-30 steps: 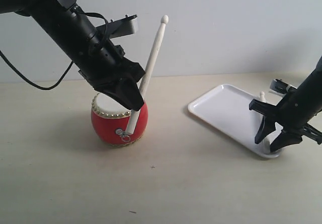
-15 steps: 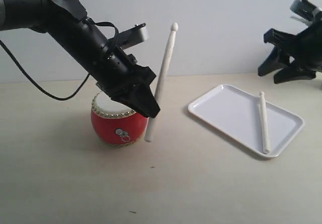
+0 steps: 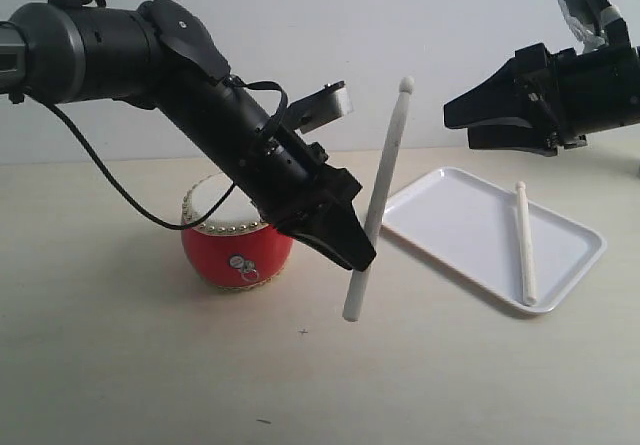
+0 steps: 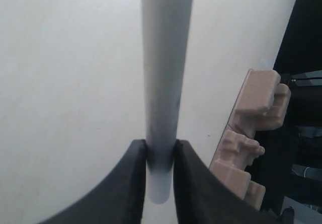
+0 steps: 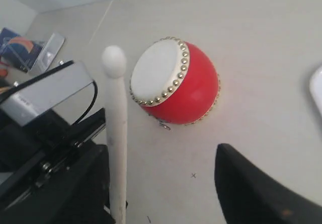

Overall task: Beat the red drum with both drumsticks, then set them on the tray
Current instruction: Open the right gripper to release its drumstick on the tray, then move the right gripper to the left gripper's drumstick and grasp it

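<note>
The red drum (image 3: pixel 236 253) stands on the table left of centre, its cream skin also plain in the right wrist view (image 5: pixel 173 83). My left gripper (image 3: pixel 362 253) is shut on one drumstick (image 3: pixel 380 195), which is held steeply upright with its rounded tip up, between the drum and the tray; its lower end hangs above the table. The fingers clamp that drumstick (image 4: pixel 163 83) near its butt end. The other drumstick (image 3: pixel 523 240) lies on the white tray (image 3: pixel 450 220). My right gripper (image 3: pixel 462 117) hovers high above the tray, open and holding nothing.
The left arm's cable (image 3: pixel 110 190) loops down in front of the drum. A tan clip-like part (image 4: pixel 249 133) sits beside the left fingers. In the right wrist view the held drumstick (image 5: pixel 115 133) and the left arm's silver camera (image 5: pixel 45 95) stand close by.
My left arm has swung right, carrying its drumstick from the drum toward the tray. My right gripper has let go of its drumstick on the tray and risen high.
</note>
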Controlling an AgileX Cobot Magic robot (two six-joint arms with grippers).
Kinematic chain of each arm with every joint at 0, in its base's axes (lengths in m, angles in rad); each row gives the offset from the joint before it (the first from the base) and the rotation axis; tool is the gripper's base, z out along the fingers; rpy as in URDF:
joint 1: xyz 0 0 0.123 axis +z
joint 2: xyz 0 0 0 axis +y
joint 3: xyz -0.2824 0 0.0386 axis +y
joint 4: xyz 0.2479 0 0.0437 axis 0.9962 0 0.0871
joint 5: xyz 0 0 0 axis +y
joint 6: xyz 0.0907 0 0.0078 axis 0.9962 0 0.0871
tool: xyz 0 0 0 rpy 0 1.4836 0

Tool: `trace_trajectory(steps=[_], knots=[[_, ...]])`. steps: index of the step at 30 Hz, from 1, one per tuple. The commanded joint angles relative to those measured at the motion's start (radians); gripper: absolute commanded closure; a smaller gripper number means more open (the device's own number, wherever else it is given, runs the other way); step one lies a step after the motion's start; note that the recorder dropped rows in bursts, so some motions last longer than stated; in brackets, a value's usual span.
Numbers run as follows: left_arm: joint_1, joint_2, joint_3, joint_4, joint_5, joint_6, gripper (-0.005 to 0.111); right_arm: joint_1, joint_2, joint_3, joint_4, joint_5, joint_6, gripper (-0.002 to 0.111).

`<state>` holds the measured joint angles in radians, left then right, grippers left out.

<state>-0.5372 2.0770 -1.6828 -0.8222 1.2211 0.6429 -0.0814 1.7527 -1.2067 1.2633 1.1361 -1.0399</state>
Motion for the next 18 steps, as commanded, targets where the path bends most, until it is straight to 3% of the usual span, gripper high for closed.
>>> trace_trajectory(steps=[1, 18], knots=[[-0.003, -0.006, -0.004, -0.019, 0.000, 0.008, 0.107, -0.001, 0.025, 0.004, 0.018, 0.066, -0.085, 0.049], [-0.020, -0.006, 0.093, 0.004, 0.000, 0.034, 0.107, 0.033, 0.077, 0.004, 0.044, 0.085, -0.241, 0.049]])
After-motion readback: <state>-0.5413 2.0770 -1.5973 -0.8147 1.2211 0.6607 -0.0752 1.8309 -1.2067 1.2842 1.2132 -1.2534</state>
